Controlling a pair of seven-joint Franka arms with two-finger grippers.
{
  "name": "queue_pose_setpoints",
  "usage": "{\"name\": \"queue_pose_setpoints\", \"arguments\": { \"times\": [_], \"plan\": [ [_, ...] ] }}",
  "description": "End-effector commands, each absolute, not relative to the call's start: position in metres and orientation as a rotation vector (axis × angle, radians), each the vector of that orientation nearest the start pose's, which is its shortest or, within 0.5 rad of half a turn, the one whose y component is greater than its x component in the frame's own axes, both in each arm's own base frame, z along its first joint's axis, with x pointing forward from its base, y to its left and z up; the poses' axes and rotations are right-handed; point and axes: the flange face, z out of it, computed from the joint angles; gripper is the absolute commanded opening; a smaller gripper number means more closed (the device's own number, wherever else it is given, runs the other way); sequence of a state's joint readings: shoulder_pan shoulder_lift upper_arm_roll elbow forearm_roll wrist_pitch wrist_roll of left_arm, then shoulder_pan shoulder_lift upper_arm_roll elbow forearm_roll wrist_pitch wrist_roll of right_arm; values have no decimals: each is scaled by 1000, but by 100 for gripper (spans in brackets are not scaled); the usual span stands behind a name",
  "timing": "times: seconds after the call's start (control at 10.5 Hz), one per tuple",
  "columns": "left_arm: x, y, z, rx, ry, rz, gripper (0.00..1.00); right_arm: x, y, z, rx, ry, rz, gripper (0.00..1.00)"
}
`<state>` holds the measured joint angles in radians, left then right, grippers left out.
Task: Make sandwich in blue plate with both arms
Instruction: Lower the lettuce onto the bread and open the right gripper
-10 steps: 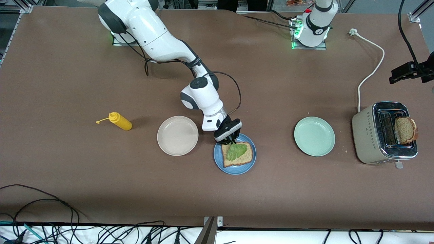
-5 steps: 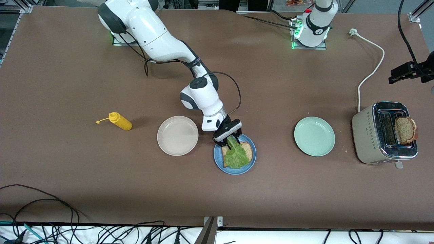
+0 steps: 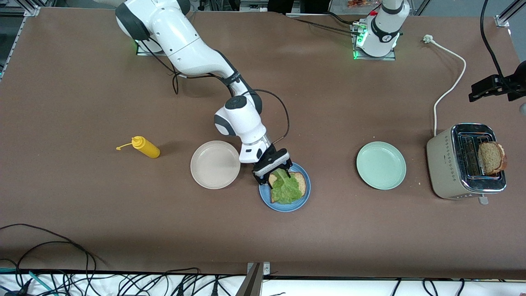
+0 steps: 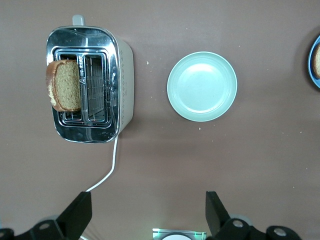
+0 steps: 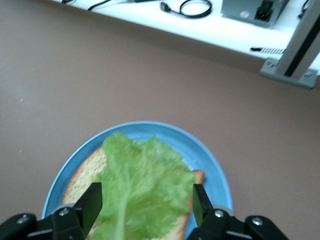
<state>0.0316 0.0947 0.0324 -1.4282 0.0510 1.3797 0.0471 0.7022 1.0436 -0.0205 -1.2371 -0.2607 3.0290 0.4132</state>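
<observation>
A: Where's the sandwich at rn?

B: Half built. One bread slice [image 3: 302, 183] flat in the blue plate [image 3: 267, 198], lettuce leaf [image 3: 285, 188] lying on top. Right gripper [image 3: 274, 172] hangs just over the plate's edge toward the robots' bases, fingers [image 5: 93, 202] spread either side of the leaf's stem end, pinching nothing afaict.

A: So the leaf's let go?

B: Looks like it; in the right wrist view it lies flat on the bread. Long axis runs from the gripper out toward the front camera.

A: And the 2nd slice?

B: Second bread slice [image 3: 490, 158] stands in the toaster [image 3: 448, 164], in the slot toward the left arm's end of the table, poking out the top. Mint-green plate [image 3: 381, 165] sits between the toaster and the blue plate.

A: Which arm's nearer to it?

B: Left, by a lot, I'd say. Left gripper [image 4: 148, 212] waits high up over the table near that end, fingers wide apart, empty. Toaster and slice both in its wrist cam. Slice's broad face runs along the slot, so the fingers would likely need to straddle its thin side.

A: Anything hard to make out?

B: Leaf covers most of the bottom slice. Can't tell how deep the toaster slice sits. Cream plate [image 3: 215, 164] and mustard bottle [image 3: 145, 147] sit toward the right arm's end, not in play.
</observation>
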Motion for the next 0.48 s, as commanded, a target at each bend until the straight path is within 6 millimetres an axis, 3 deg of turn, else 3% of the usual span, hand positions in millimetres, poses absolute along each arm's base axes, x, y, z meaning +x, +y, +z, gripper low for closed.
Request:
{"name": "queue_pose_setpoints", "arguments": {
  "times": [0.0, 0.1, 0.29, 0.38],
  "plan": [
    [559, 47, 630, -3109, -71, 220, 100, 611, 515, 275, -2730, -676, -897, 97],
    [559, 46, 631, -3109, -68, 215, 100, 612, 511, 303, -2777, -624, -819, 100],
    [559, 45, 631, -3109, -64, 217, 100, 610, 497, 340, -2898, -578, -654, 100],
    [559, 44, 631, -3109, -61, 217, 100, 614, 477, 369, -2949, -560, -580, 100]
  ]
}}
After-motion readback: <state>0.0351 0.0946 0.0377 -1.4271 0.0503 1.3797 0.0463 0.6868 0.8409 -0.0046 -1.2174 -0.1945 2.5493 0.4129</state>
